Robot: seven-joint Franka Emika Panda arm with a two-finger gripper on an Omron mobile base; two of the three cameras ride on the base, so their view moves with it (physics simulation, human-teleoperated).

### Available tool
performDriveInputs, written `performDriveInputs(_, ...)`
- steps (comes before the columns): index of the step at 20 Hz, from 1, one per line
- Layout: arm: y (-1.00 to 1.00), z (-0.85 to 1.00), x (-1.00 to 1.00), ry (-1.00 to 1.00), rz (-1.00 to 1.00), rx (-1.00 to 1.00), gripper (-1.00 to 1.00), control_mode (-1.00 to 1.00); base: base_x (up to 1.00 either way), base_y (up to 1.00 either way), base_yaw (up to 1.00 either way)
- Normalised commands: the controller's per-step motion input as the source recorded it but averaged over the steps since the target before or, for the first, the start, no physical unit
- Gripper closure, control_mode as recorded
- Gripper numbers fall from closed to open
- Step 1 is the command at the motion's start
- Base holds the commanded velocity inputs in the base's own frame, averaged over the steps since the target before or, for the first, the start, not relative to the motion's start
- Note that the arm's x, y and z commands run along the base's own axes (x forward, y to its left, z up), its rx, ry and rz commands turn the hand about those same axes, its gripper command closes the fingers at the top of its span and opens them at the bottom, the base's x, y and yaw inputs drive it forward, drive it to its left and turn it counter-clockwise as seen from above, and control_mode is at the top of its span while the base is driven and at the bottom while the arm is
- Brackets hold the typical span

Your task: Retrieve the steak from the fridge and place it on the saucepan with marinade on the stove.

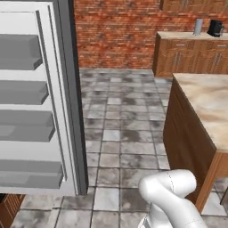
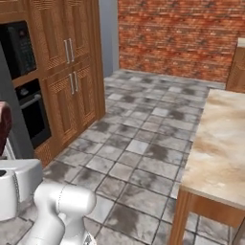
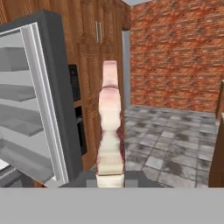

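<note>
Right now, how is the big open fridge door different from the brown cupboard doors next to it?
The tall grey stainless-steel fridge door with white shelves hangs wide open, while the brown wooden cabinet doors are shut. The fridge door is grey outside and white inside with grey shelf bins; the cabinet doors are warm brown wood with small silver bar handles. Both are tall, upright and stand along the same wall.

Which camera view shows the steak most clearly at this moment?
The hand view. There the steak stands edge-on in the middle, a pale pink strip rising from the shut gripper that holds it. The right base view gives a dark red piece at its left edge.
</note>
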Motion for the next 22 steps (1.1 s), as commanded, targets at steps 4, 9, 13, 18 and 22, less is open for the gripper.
performDriveInputs(4,0.0,0.0,0.0,0.0,0.0,0.0,1.0,1.0,0.52,0.1,-0.06)
performDriveInputs(9,0.0,0.0,0.0,0.0,0.0,0.0,1.0,1.0,0.44,-0.03,0.01)
performDriveInputs(13,0.0,0.0,0.0,0.0,0.0,0.0,1.0,1.0,0.86,-0.05,0.14)
performDriveInputs(18,0.0,0.0,0.0,0.0,0.0,0.0,1.0,1.0,1.0,0.0,0.07)
performDriveInputs(22,0.0,0.0,0.0,0.0,0.0,0.0,1.0,1.0,1.0,0.0,0.0)
